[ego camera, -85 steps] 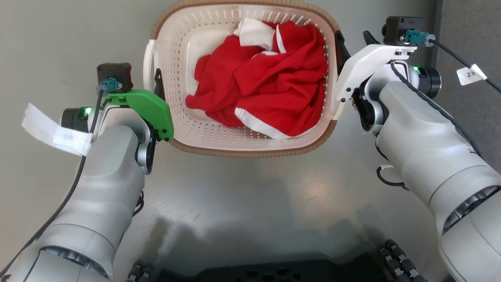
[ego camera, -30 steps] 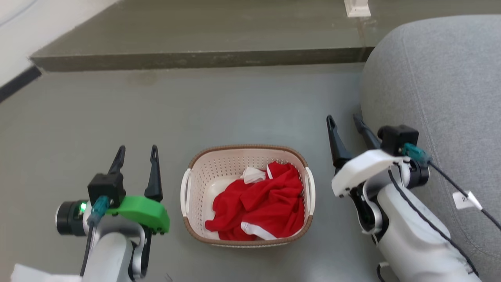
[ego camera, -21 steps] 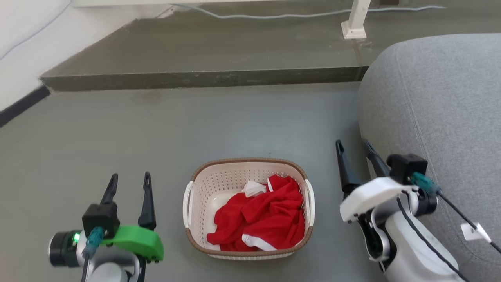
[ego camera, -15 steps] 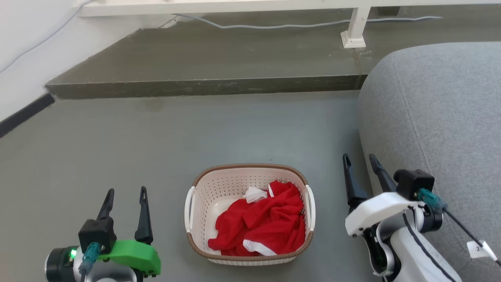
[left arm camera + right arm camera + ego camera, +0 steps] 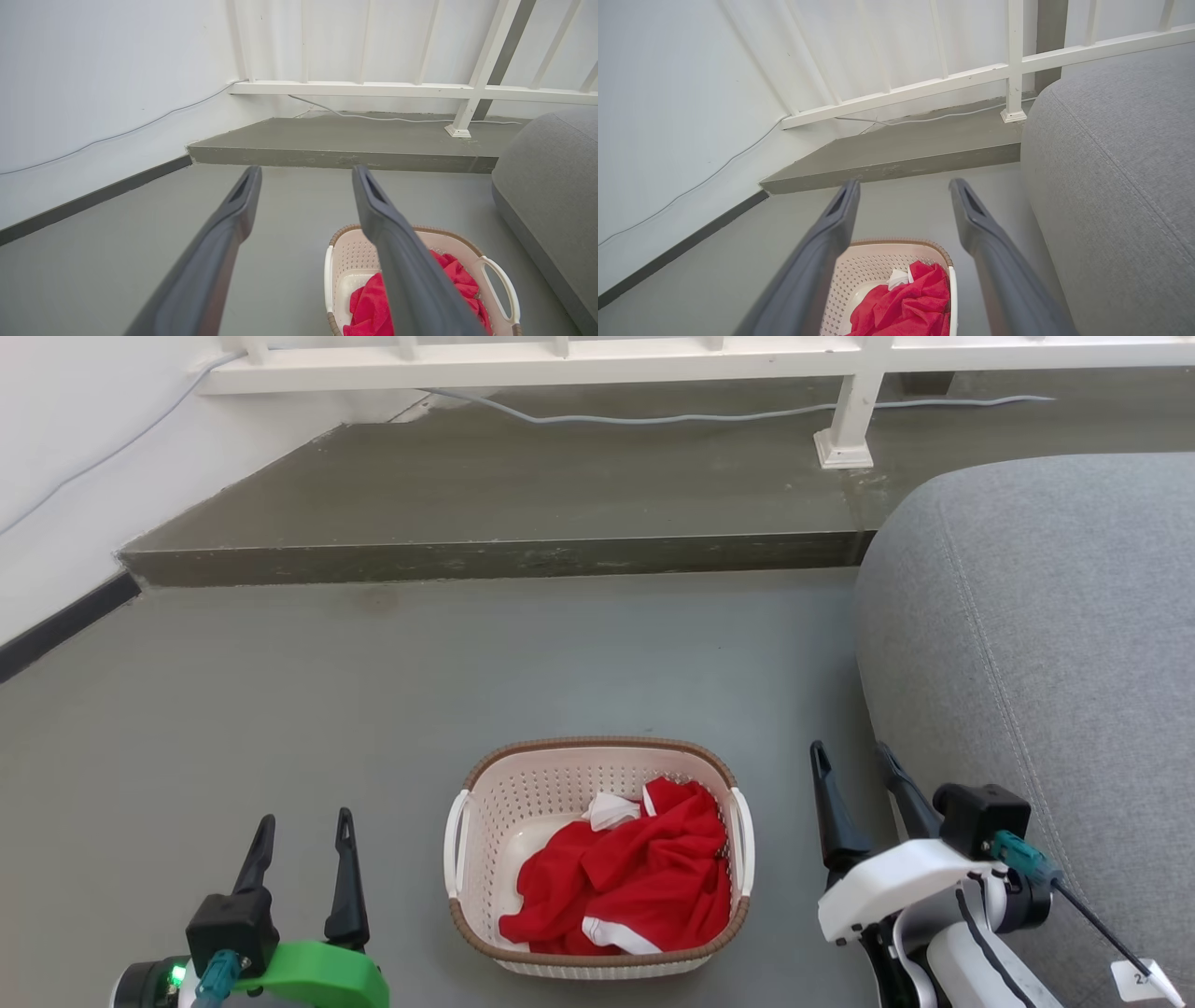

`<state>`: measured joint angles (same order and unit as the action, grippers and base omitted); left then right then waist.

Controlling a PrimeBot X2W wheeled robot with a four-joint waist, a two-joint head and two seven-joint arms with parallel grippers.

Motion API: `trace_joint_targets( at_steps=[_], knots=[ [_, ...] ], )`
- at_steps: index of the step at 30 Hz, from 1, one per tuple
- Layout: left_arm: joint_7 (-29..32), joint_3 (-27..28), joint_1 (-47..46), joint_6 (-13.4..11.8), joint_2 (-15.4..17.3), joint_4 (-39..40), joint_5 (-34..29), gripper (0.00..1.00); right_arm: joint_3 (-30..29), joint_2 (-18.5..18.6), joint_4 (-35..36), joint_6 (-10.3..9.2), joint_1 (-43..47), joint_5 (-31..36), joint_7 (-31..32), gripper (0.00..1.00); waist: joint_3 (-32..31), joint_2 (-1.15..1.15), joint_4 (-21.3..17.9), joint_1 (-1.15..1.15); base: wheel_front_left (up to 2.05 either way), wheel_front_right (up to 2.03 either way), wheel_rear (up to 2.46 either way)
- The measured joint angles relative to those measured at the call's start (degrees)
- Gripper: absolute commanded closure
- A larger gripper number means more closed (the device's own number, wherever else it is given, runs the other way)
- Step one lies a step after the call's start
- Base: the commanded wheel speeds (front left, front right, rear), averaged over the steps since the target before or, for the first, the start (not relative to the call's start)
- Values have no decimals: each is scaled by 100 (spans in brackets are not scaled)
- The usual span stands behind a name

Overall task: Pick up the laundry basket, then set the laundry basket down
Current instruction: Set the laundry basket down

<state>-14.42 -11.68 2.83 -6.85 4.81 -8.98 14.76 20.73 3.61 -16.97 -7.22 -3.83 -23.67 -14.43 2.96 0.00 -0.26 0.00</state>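
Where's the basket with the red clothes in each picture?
Head view: the laundry basket sits low in the middle, on the floor.
Left wrist view: laundry basket at bottom, right of centre, cut off.
Right wrist view: laundry basket at bottom, near the middle, cut off.
Shared landmark: the white railing post on the raised step.

the laundry basket (image 5: 485,947), cream with a brown rim, stands upright on the floor.

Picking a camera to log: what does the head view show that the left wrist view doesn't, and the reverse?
Head view: the open right tool, and the whole cream-white perforated plastic laundry basket with its brown woven-look rim. Left wrist view: the white railing's tall upright bars. Both: the open left tool, red garment, grey fabric sofa, grey step.
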Motion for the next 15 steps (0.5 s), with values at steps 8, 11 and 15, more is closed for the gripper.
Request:
trace_joint_targets(
  at_steps=[8,11,15],
  knots=[
    [0,82,106,0,-30,218,-4,0,-137,-10,181,0,127,103,0,0,-8,0,11,0,0,0,0],
    [0,102,122,0,-31,247,-119,0,-187,-11,229,0,205,137,0,0,-6,0,9,0,0,0,0],
    [0,103,161,0,-36,320,-144,0,-215,-18,304,0,225,205,0,0,1,0,2,0,0,0,0]
  ],
)
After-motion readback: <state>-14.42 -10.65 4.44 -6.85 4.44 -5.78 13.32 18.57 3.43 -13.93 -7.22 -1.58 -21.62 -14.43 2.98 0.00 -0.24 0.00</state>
